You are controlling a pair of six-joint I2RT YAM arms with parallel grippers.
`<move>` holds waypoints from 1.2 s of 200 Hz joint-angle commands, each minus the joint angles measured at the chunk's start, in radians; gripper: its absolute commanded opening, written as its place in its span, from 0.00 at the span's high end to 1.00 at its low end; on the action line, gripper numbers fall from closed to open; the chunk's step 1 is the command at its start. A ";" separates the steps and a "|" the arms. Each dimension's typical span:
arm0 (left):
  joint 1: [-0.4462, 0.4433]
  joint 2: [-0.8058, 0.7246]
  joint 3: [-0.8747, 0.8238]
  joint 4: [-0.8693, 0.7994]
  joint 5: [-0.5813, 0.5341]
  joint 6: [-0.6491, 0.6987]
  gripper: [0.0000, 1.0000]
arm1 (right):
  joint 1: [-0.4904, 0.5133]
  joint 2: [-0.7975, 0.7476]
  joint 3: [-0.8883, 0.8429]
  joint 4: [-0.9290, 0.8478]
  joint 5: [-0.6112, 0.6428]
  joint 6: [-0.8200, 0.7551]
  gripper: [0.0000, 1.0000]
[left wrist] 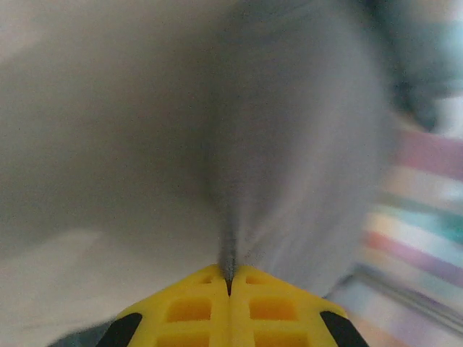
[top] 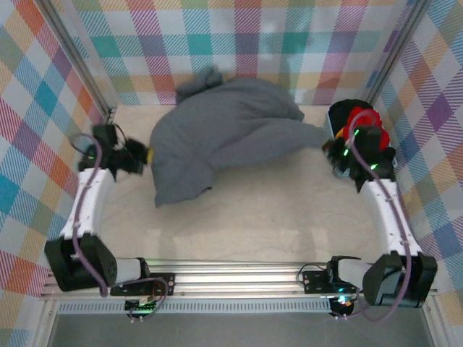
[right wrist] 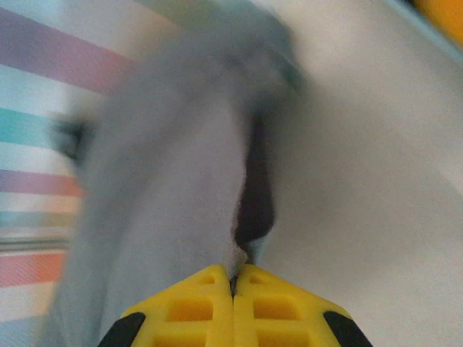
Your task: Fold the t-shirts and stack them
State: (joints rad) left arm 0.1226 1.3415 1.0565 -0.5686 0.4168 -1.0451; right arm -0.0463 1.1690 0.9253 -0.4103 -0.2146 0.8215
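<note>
Lying crosswise, grey t-shirt spans left end effector to right end effector.

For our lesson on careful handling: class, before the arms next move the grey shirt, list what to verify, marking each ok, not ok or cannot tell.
1. Left gripper shut on the grey t-shirt edge: ok.
2. Right gripper shut on the same shirt: ok.
3. Shirt lying flat: not ok, bunched toward the back wall.
4. Bare table in front for spreading: ok.
5. Red t-shirt in the right back corner apart from the grey cloth: cannot tell.
</note>
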 commanded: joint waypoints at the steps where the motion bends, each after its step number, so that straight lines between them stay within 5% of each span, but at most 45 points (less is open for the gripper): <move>1: -0.035 0.051 -0.161 0.012 -0.003 0.072 1.00 | 0.003 -0.006 -0.166 -0.014 -0.015 0.037 1.00; 58: -0.046 0.105 -0.225 -0.004 -0.065 0.074 1.00 | 0.026 0.149 -0.152 -0.139 -0.006 0.002 1.00; 193: -0.046 0.029 -0.273 -0.082 -0.176 0.092 1.00 | 0.029 -0.074 -0.269 -0.371 0.284 0.132 1.00; 240: -0.047 0.041 -0.275 -0.071 -0.190 0.095 1.00 | 0.029 -0.116 -0.375 -0.331 0.229 0.221 1.00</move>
State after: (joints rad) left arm 0.0807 1.3808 0.7895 -0.6262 0.2512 -0.9707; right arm -0.0196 1.0401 0.5861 -0.7334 0.0273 0.9768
